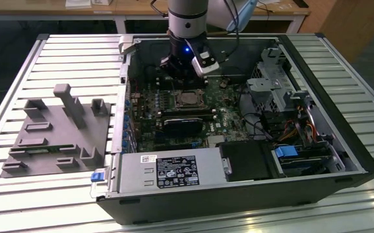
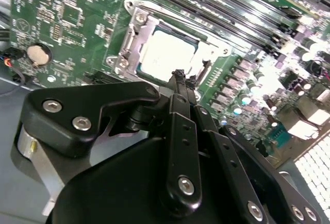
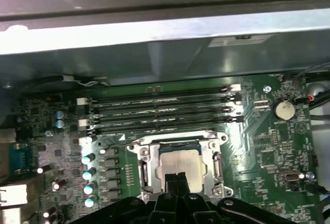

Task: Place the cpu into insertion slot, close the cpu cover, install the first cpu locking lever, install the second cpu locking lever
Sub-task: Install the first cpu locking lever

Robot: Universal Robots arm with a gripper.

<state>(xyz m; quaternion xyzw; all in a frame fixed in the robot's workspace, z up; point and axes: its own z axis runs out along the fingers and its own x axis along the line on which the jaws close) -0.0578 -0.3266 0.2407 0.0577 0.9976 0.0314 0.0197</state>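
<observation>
The pincer (image 2: 178, 77) hung empty, fingers pressed together, tips just above the cpu (image 2: 164, 54) — a light, stiff, flat chip, probably fragile underneath, best held by its edges. It sat in the insertion slot (image 3: 178, 145), the cpu cover (image 2: 133, 46) framing it.

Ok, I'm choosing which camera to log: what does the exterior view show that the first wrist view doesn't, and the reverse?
Exterior view: the grey moulded tray and the labelled power supply box. First wrist view: the coin battery and the capacitor row near the insertion slot. Both: the cpu seated in that slot, with the gripper close to it.
</observation>
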